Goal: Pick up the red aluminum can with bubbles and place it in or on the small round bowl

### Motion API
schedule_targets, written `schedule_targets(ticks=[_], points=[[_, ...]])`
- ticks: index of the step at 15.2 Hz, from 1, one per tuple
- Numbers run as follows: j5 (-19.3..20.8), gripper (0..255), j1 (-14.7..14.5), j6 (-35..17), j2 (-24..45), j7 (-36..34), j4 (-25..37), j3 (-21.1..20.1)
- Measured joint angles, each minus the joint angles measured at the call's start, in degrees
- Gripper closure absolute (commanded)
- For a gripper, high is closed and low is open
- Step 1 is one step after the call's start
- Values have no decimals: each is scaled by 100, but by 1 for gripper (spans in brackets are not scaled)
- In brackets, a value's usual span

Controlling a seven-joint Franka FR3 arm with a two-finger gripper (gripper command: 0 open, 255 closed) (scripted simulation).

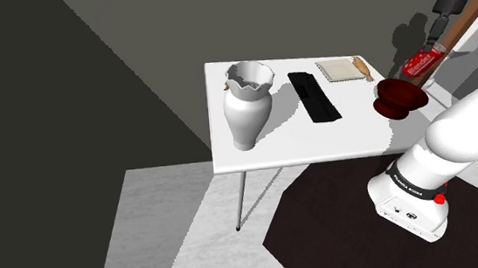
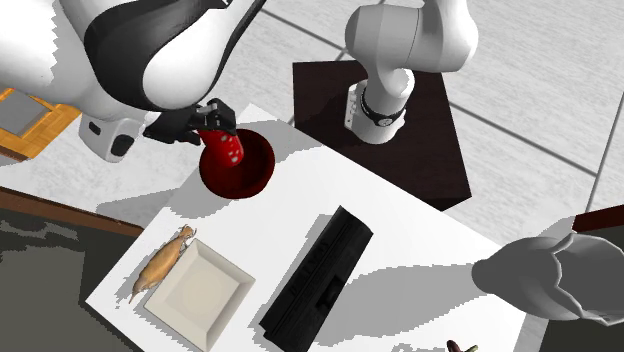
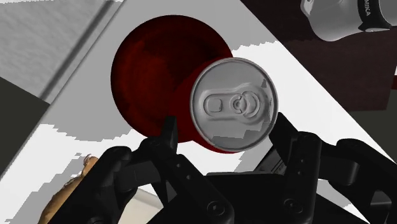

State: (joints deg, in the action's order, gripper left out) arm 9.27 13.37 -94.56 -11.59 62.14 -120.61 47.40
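Note:
My gripper (image 1: 433,43) is shut on the red can with white bubbles (image 1: 421,61), held in the air and tilted. The can hangs just above the dark red round bowl (image 1: 398,99), which stands on the white table near the edge by the stand. In the second exterior view the gripper (image 2: 210,124) holds the can (image 2: 229,151) over the bowl (image 2: 258,180). In the wrist view the can's silver top (image 3: 234,105) sits clasped between the black fingers (image 3: 167,137), partly over the bowl (image 3: 143,76).
On the table (image 1: 317,144) stand a white vase (image 1: 248,106), a long black box (image 1: 315,96), a square cream plate (image 1: 338,69) and a brown bread-like piece (image 1: 363,68). The stand sits on a dark floor mat (image 1: 323,227).

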Motion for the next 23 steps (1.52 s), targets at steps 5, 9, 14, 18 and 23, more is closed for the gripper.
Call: schedule_targets(ticks=[5, 9, 14, 18, 23], points=[[-70, 255, -10, -381, 156, 57, -261, 74], [-148, 255, -17, -704, 318, 131, -463, 142], [-244, 255, -18, -1050, 507, 235, -669, 217], [-253, 255, -19, -1074, 521, 240, -681, 220], [-253, 0, -19, -1076, 521, 240, -681, 220]])
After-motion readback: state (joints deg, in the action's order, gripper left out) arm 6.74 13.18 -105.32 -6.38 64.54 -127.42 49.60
